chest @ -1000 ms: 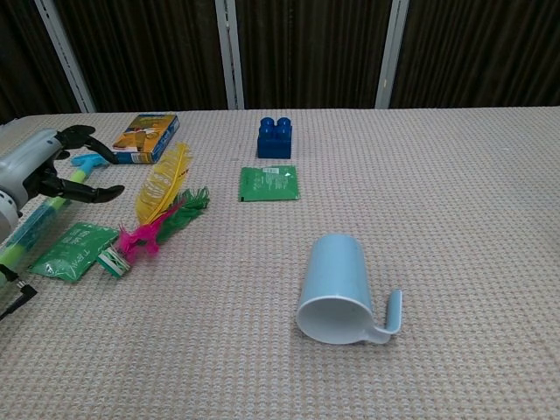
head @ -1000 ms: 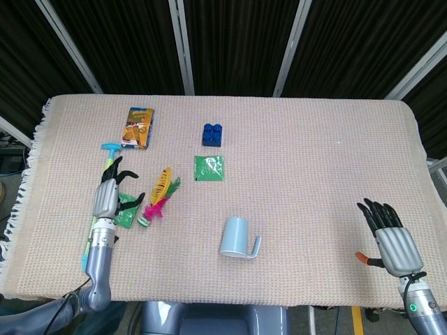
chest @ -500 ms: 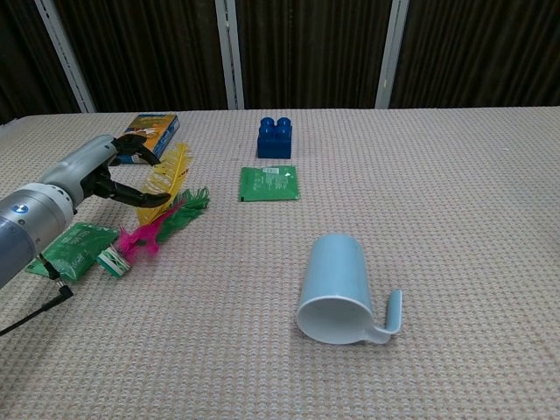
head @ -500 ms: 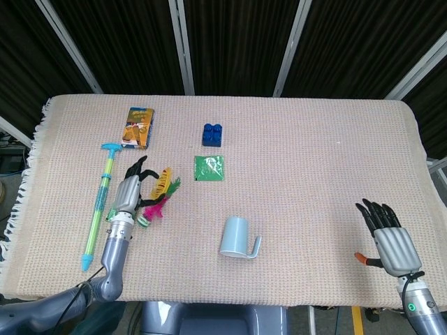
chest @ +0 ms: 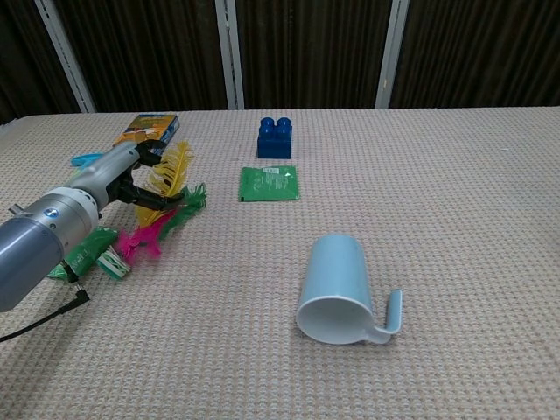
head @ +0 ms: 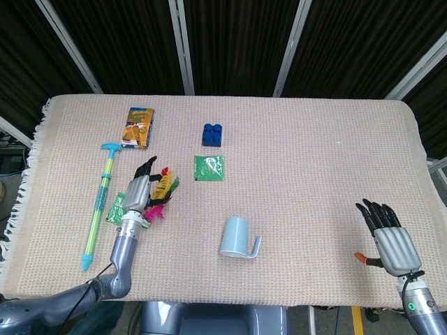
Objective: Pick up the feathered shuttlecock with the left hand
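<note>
The feathered shuttlecock (head: pixel 166 184) lies on the woven cloth at the left, with yellow, green and pink feathers (chest: pixel 171 166) and a white-green base (chest: pixel 114 262). My left hand (head: pixel 140 192) reaches over it from the near side. The dark fingers (chest: pixel 147 150) spread above the yellow feathers and the thumb curves below them, so the feathers sit between thumb and fingers without a closed grip. The shuttlecock still rests on the cloth. My right hand (head: pixel 388 234) hovers at the table's near right corner, fingers spread, holding nothing; the chest view does not show it.
A light blue cup (head: pixel 236 236) lies on its side mid-table. A green packet (head: pixel 209 168) and a blue brick (head: pixel 213 134) sit behind it. An orange box (head: pixel 138 127), a long green-blue stick (head: pixel 98 208) and another green packet (chest: pixel 83 255) lie near the left hand.
My left hand has moved right, off the green packet and stick, onto the shuttlecock's feathers, its fingers now around them. The right hand has not moved.
</note>
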`<state>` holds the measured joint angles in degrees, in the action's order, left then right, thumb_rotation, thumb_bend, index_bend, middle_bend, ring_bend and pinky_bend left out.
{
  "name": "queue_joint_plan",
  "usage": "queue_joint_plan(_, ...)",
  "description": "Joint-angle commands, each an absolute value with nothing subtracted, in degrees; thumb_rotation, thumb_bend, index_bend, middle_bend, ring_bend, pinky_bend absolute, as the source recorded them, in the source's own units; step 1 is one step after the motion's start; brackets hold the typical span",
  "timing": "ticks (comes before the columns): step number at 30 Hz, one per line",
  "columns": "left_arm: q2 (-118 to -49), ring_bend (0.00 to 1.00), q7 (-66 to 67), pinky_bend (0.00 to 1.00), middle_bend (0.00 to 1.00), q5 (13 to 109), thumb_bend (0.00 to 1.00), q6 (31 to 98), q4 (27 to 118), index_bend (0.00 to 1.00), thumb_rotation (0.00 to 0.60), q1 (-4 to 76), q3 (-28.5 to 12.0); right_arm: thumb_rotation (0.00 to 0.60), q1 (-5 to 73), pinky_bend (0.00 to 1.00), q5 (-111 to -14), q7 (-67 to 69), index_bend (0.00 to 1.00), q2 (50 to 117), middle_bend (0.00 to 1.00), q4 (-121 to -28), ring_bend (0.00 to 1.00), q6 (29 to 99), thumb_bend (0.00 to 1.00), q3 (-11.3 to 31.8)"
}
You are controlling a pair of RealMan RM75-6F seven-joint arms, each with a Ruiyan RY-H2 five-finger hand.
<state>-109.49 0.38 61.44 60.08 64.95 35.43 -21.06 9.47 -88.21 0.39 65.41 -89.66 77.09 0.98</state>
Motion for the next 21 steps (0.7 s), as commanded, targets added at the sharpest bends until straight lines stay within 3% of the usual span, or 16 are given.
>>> queue_joint_plan(1, -109.41, 0.00, -1.13, 0.00, 0.01, 64.05, 0.41, 62.99, 65.86, 0.73, 0.600, 34.62, -20.04, 0.600, 9.43, 0.00, -88.25, 0.29, 0.00, 65.43, 0.00, -89.71, 0.00, 77.14, 0.02, 0.90)
queue_joint_plan(5, -108.37, 0.00, -2.63, 0.00, 0.03, 68.01, 0.49, 66.80, 67.64, 0.76, 0.599, 32.68, -17.41, 0.600, 9.46, 0.00, -88.39, 0.14, 0.00, 65.51, 0.00, -89.77, 0.00, 77.17, 0.02, 0.80)
queue_joint_plan(21, -98.33, 0.00, -8.09, 0.00, 0.05, 87.23, 0.45, 82.57, 79.57, 0.75, 0.600, 22.50, -2.10, 0.600, 8.78, 0.00, -90.24, -1.68, 0.00, 65.60, 0.00, -90.92, 0.00, 79.14, 0.02, 0.04)
